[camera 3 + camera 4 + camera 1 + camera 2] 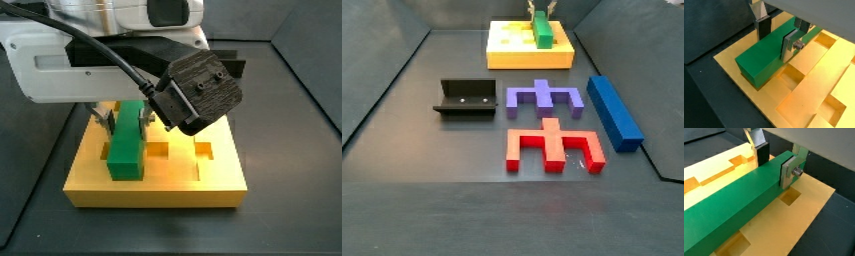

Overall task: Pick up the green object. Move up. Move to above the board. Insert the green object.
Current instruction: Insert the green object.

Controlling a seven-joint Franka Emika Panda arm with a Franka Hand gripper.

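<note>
Gripping the green object [734,203] across its narrow width, the tool [775,162] has its two silver fingers [788,172] pressed flat against the bar's long sides, so it is clamped on the bar; both wrist views show this, one plate on each flank with the dark pads against the green; in a wrist view the bar [764,56] lies lengthwise on the board [814,95], its lower part sunk between the yellow-orange ridges; in a side view the green object [128,142] sits in a groove toward the 9 o'clock side of the board [174,192], its end stopping a little short of the slab's near edge, with square holes open beside it toward 3 o'clock; the arm's white body and a dark camera housing cover much of the slab's far end there, with the tool [124,108] just under them.

Elsewhere on the bench [422,200], seen in a side view, the board [509,55] stands at 12 o'clock with the green object [541,32] on it and the tool [539,10] at the picture's upper edge; the fixture [466,97] stands at 9 o'clock of centre; a purple piece [545,97] lies near the middle; a red piece [552,146] lies at 6 o'clock of the purple one, close beside it; a blue bar [613,110] lies at 3 o'clock, apart from both.
</note>
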